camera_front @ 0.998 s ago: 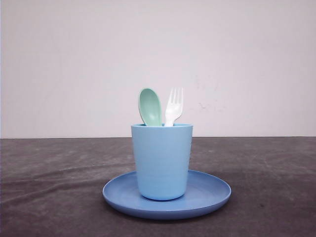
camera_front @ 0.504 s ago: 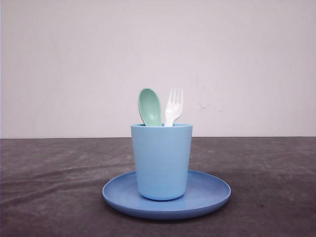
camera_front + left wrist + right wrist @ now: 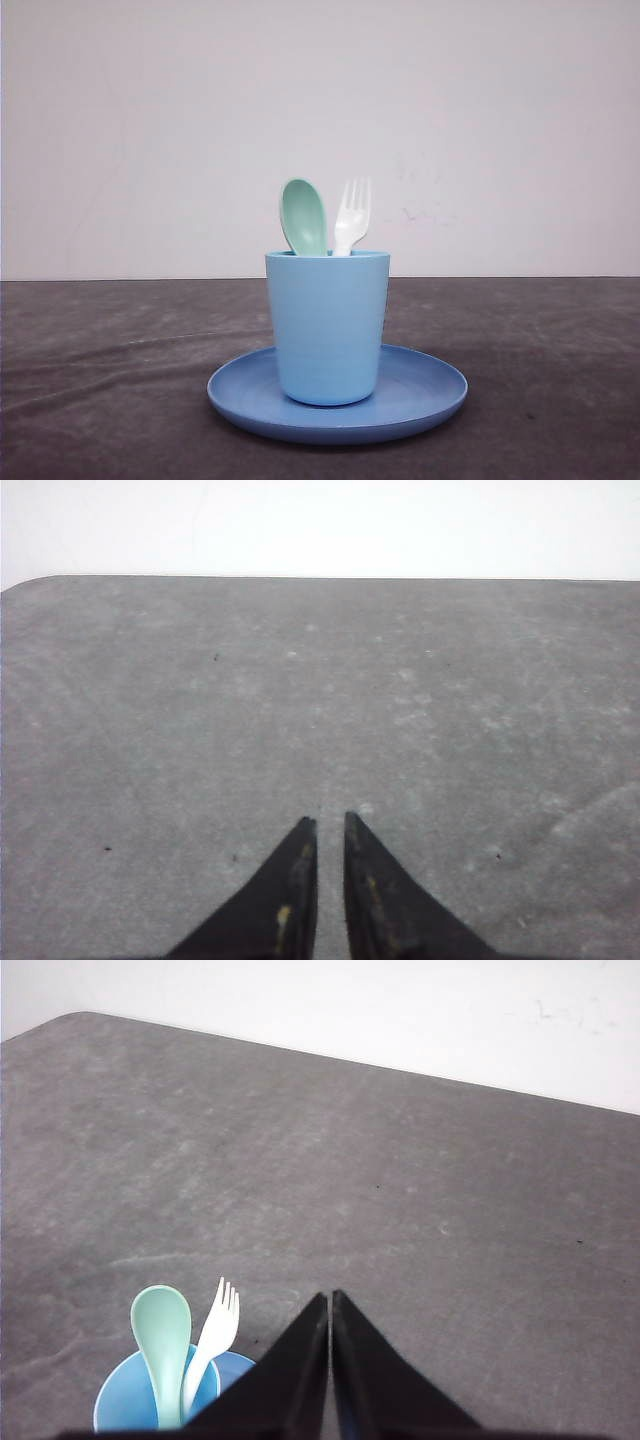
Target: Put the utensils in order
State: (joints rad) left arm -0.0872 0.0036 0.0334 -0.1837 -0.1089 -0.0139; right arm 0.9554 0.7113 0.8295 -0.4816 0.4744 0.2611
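Left to right, taking the light blue cup [image 3: 328, 325] as the anchor. Standing upright on the middle of a round blue plate [image 3: 430, 395], which lies flat on a dark grey table [image 3: 110, 380] in front of a plain white wall [image 3: 150, 130]. Inside the cup, on its left: pale mint-green spoon [image 3: 303, 216], bowl end up, poking well above the rim. Just right of it, also in the cup: white fork [image 3: 352, 214], four tines up, leaning a bit away from the spoon, the two nearly touching where they go down past the rim. Handles hidden inside the cup. Over on the left wrist camera: left gripper [image 3: 330, 825] hanging above bare grey tabletop, black fingertips close together with only a thin sliver of gap, clamped on nothing. On the right wrist camera: right gripper [image 3: 330, 1298] pinched all the way closed, tips touching, nothing between them, hovering just beside the cup [image 3: 115, 1410] with the spoon [image 3: 160, 1335] and fork [image 3: 215, 1332] sticking up out of it, a bit of plate [image 3: 240, 1365] peeking out right next to the cup.
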